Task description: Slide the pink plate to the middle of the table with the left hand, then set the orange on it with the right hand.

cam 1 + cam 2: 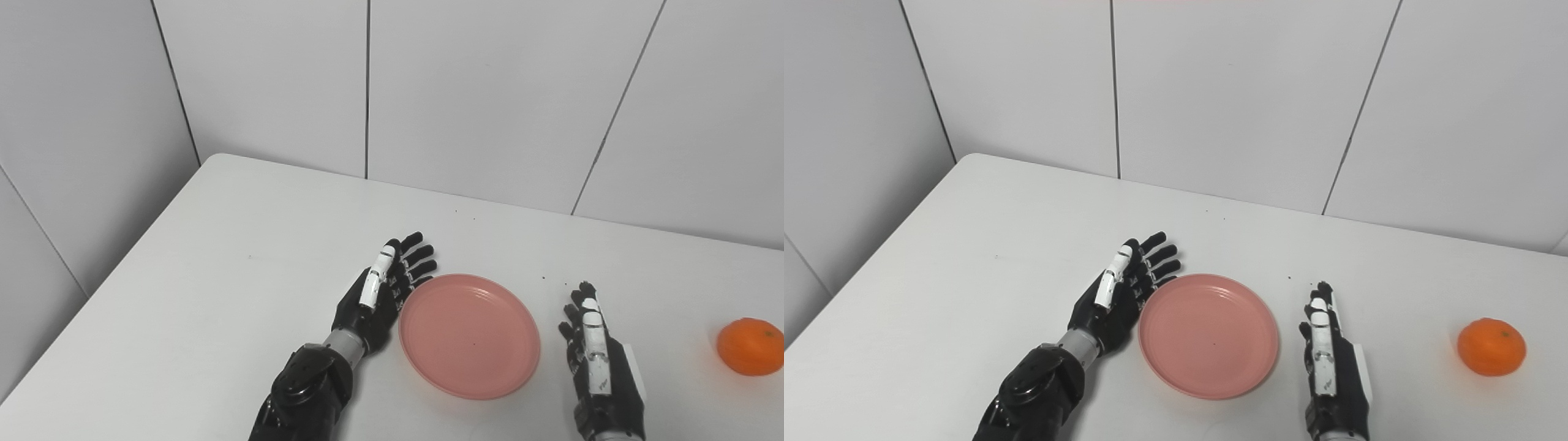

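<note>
Pink plate [470,335] sits pretty much mid-table [233,294], empty. The left hand [381,291] is right against its left rim, fingers stretched out and apart, holding nothing. The right hand [597,361] rests just right of the plate, fingers straight, also empty. The orange [750,346] is well off to the right.

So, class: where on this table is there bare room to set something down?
Bare: the left side beyond the left hand, and the far strip by the wall. Small gap between right hand and orange. Crowded: around the pink plate.
</note>
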You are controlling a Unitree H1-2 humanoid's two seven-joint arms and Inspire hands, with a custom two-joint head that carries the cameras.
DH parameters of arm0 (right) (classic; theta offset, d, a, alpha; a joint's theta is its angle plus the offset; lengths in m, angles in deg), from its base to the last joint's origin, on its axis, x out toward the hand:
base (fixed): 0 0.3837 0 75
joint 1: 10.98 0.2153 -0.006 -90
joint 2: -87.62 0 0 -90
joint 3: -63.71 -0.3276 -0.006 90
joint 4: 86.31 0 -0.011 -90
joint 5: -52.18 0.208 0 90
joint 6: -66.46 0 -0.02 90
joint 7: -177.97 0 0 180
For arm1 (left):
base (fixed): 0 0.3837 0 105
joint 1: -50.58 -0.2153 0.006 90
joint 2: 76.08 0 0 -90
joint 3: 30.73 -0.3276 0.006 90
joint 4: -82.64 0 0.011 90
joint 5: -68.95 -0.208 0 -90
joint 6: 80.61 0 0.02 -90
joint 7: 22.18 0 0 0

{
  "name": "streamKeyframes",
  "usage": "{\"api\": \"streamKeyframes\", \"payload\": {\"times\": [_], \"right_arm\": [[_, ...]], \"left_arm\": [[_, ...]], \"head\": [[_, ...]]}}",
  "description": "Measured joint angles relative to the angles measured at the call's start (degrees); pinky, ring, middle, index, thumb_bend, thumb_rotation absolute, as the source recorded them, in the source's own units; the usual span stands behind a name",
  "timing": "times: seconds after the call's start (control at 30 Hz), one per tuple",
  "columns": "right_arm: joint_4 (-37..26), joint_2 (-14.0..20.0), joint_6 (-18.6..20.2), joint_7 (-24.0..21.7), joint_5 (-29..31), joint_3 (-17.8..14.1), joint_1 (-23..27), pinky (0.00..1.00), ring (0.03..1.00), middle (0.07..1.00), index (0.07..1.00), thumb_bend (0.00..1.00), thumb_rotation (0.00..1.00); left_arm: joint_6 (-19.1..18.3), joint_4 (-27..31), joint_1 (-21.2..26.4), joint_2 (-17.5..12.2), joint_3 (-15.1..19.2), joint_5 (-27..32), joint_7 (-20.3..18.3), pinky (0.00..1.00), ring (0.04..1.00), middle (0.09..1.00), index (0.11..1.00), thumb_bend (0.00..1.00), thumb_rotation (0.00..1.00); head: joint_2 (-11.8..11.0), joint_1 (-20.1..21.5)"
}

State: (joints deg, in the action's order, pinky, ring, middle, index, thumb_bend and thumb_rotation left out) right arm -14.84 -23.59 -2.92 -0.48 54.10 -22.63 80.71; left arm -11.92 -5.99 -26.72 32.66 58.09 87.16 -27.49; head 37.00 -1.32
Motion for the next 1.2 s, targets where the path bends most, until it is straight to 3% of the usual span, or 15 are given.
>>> {"api": "streamKeyframes", "payload": {"times": [0.43,0.87,1.07,1.2], "right_arm": [[0.06,-1.16,0.02,1.50,-0.61,-0.19,0.55,1.00,0.995,1.000,0.999,0.33,1.00],[-1.99,-0.80,0.26,1.94,-1.14,-1.51,3.00,1.00,0.982,0.989,0.976,0.37,1.00],[-3.32,0.72,0.25,1.99,-4.76,-1.64,5.49,0.96,0.956,0.967,0.956,0.38,1.00],[-4.48,3.20,0.24,1.90,-6.47,-2.18,7.12,0.94,0.931,0.948,0.941,0.42,1.00]], "left_arm": [[0.52,0.82,-0.79,0.54,-0.58,-1.46,0.16,0.89,0.895,0.911,0.900,0.37,1.00],[2.07,1.47,-1.90,0.75,0.01,-1.72,0.03,0.90,0.895,0.901,0.900,0.36,1.00],[3.34,1.74,-2.70,0.75,0.12,-1.76,-0.29,0.91,0.910,0.916,0.910,0.37,1.00],[4.40,1.42,-2.79,0.69,0.51,-1.76,-0.33,0.91,0.905,0.910,0.905,0.36,1.00]], "head": [[1.06,3.52],[0.27,12.30],[-0.17,14.68],[-1.84,17.31]]}}
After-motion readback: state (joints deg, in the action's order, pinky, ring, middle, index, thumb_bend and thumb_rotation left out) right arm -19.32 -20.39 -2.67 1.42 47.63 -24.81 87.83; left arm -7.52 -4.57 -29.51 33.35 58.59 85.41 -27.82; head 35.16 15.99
